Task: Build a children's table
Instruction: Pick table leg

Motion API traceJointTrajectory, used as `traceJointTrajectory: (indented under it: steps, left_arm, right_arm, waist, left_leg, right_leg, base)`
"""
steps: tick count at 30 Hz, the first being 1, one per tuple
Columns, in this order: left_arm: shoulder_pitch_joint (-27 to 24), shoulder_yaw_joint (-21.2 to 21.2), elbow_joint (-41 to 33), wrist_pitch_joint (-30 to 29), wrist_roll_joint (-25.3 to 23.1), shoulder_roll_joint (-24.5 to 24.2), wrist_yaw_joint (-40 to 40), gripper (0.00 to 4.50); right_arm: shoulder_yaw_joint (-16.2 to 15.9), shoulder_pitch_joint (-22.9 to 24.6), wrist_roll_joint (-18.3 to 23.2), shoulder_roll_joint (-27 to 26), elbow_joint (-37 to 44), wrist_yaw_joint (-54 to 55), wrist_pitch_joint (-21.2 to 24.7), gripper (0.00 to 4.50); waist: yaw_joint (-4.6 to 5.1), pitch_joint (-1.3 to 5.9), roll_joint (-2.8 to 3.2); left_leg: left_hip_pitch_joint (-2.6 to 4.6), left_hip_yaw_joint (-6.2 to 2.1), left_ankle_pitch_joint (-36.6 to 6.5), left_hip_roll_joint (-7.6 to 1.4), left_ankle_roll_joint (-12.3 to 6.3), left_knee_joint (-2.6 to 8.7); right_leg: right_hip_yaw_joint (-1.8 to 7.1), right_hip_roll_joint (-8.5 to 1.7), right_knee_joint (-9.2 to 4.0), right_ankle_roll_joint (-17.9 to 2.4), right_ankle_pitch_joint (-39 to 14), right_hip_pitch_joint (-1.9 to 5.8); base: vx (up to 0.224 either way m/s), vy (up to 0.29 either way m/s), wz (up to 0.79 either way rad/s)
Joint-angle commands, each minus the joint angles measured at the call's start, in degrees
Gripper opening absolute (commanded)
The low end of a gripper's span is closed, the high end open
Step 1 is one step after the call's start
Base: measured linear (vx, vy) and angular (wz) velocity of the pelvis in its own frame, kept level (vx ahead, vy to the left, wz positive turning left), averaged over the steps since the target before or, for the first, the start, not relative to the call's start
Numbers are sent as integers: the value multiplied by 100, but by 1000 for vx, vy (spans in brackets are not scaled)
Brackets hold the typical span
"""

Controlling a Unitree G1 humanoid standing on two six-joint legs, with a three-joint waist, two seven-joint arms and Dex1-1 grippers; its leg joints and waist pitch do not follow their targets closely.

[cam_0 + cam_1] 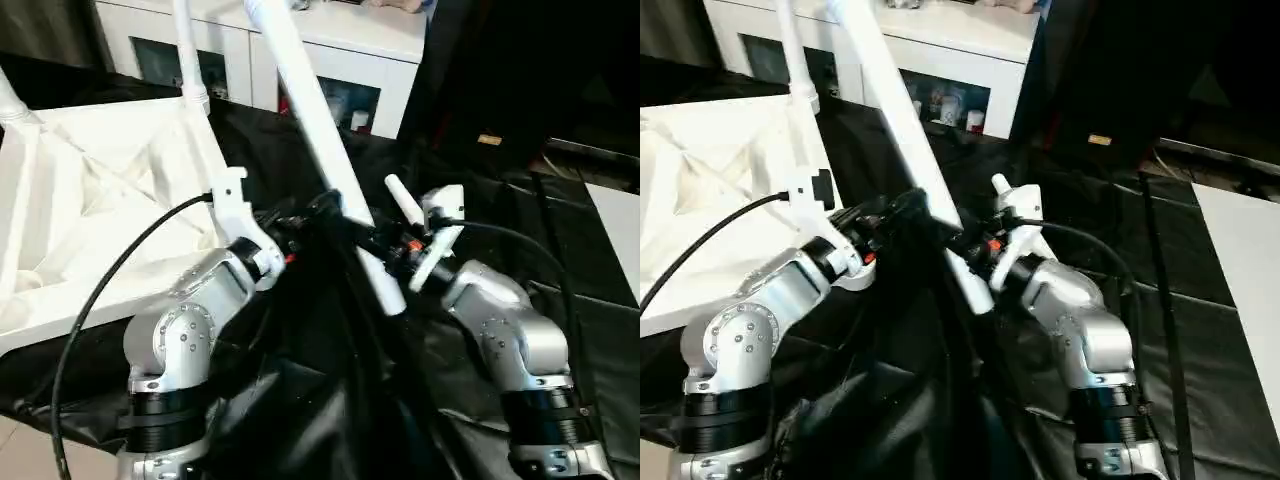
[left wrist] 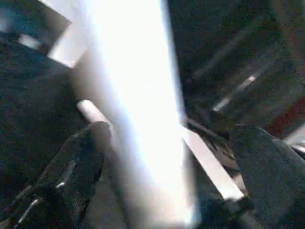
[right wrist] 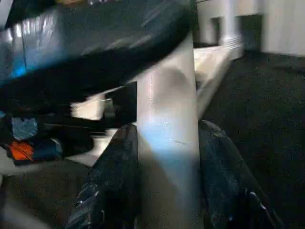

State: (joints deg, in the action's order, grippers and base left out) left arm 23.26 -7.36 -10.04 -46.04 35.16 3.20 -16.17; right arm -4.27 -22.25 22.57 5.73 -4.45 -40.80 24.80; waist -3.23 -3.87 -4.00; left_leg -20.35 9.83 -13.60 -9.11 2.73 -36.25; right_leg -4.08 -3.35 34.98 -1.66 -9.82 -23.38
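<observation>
Between right fingers (image 3: 119, 186): leg (image 1: 320, 130)

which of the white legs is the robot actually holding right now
The slanted leg crossing the middle, clamped in the right gripper. Two other legs already stand in the tabletop.

Silver jointed forearms (image 1: 185, 335), black cables, white wrist mounts, black fingers (image 3: 114, 191).

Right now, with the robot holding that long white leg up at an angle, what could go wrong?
Only the right gripper clamps the leg, near its lower end, so it could pivot or slip. The left gripper stands open around it, giving no support. The leg's raised end could strike a leg already standing in the tabletop.
</observation>
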Motion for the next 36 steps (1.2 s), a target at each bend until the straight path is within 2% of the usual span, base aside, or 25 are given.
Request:
traceJointTrajectory:
  steps: [1, 3, 8, 10, 25, 27, 36]
  left_arm:
    - [40, 54, -199, -96, 183, 41, -148, 450]
    - [2, 171, -277, -60, 156, -9, -265, 450]
    - [25, 136, -226, -74, 160, 2, -61, 450]
    - [54, 67, -144, -34, 204, -15, -46, 421]
    - [110, -205, -50, 105, 237, 50, 261, 306]
    - [121, -244, -25, 133, 242, 59, 319, 270]
    - [129, -285, -5, 155, 326, 63, 368, 206]
  right_arm:
    - [10, -41, -59, 57, 218, -48, 44, 141]
    - [-47, -35, -53, 66, 285, -85, 72, 141]
    - [-82, -30, -1, 87, 315, -20, 60, 141]
    - [-67, -29, 20, 80, 322, 36, 50, 141]
    - [-63, 0, 17, 59, 341, 139, 36, 141]
    - [-71, 4, 19, 52, 343, 147, 36, 141]
    - [-132, 34, -55, 39, 356, 224, -38, 140]
  waist:
    - [-30, 351, 67]
    - [-34, 350, 78]
    - [-33, 353, 86]
    - [-30, 351, 80]
    - [-26, 350, 77]
    - [-28, 350, 80]
    - [-23, 349, 83]
  left_leg:
    - [5, -183, -651, -438, -64, 542]
    - [17, -184, -615, -449, -49, 549]
    - [9, -180, -588, -442, -39, 549]
    - [1, -180, -607, -436, -34, 547]
    - [7, -180, -615, -435, -16, 546]
    - [6, -181, -612, -437, -20, 547]
    - [7, -183, -618, -438, 2, 551]
  right_leg:
    - [363, -567, -462, -921, -1691, 300]
    - [363, -556, -448, -941, -1549, 296]
    - [365, -557, -433, -977, -1423, 314]
    - [368, -564, -440, -953, -1484, 323]
    - [367, -559, -445, -914, -1513, 315]
    - [368, -559, -445, -914, -1511, 316]
    - [366, -552, -440, -912, -1485, 310]
  base:
    - [0, 0, 0]
    - [0, 0, 0]
    - [0, 0, 0]
    - [0, 0, 0]
    - [0, 0, 0]
    - [0, 0, 0]
    - [0, 0, 0]
